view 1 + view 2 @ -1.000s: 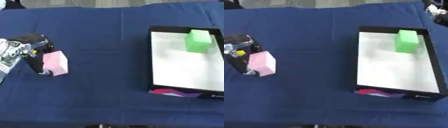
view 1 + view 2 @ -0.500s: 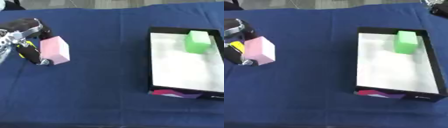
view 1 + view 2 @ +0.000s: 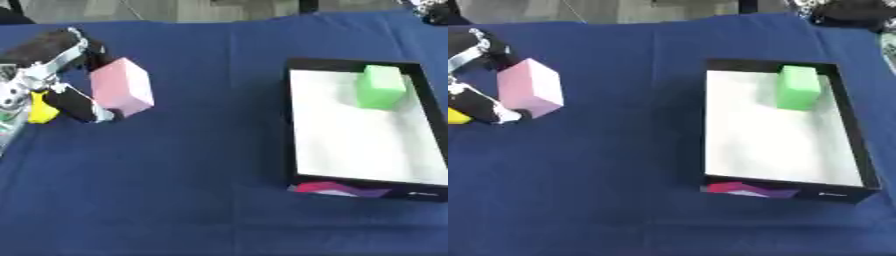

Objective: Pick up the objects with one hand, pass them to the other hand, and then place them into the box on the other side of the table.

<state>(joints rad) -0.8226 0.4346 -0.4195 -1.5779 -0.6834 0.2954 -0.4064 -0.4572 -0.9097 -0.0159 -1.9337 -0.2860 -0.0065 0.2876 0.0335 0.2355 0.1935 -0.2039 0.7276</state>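
The left hand (image 3: 54, 75) has its fingers curled around a pink block (image 3: 122, 94) at the left side of the blue table (image 3: 192, 170). A green block (image 3: 381, 86) lies in the far end of the black box (image 3: 297, 125) with the white floor on the right.

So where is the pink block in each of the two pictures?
Left eye view: the pink block is at the upper left, held in the left hand.
Right eye view: the pink block sits nearer the left edge, again in the upper left.
Shared landmark: the green block in the far end of the box, on the right side of both pictures.
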